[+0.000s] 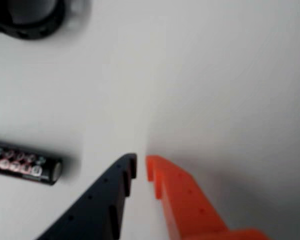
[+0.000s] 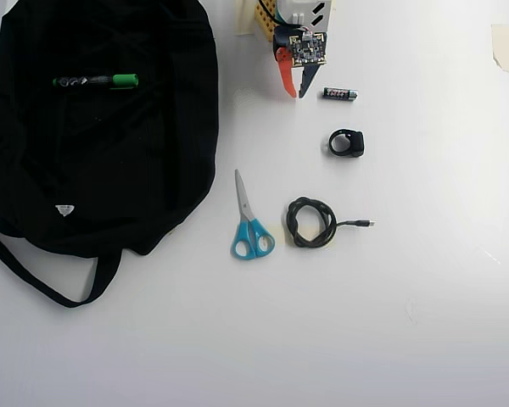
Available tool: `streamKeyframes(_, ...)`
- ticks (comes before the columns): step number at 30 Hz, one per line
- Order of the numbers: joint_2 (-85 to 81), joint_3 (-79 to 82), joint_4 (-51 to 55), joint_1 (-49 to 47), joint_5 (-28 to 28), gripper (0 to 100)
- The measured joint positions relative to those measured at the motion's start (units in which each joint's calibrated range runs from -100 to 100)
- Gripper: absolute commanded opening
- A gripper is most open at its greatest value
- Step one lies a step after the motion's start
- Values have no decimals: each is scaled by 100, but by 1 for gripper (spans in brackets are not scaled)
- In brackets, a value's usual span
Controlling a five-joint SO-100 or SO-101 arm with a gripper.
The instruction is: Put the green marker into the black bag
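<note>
Pincer (image 2: 293,91) w/ tips nearly together, gripping nothing, low over white worktop (image 2: 424,297) in overhead view. Green marker (image 2: 96,81) lies on black bag (image 2: 144,170), well left of pincer. AA battery (image 2: 340,94) just right of it; ring-shaped black item (image 2: 347,142), scissors (image 2: 249,222), coiled cable (image 2: 312,222) below.

Two fingers (image 1: 187,200), one orange, one black, both with stepped inner edges and small holes; yellow arm (image 2: 267,17) body; exposed circuit board (image 2: 307,49); white housing.
</note>
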Motion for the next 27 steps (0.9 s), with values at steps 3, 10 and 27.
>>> streamKeyframes(3, 0, 0, 94, 110, 0, 2)
streamKeyframes(10, 0, 0, 112, 110, -5, 2)
streamKeyframes(27, 0, 0, 112, 110, -5, 2)
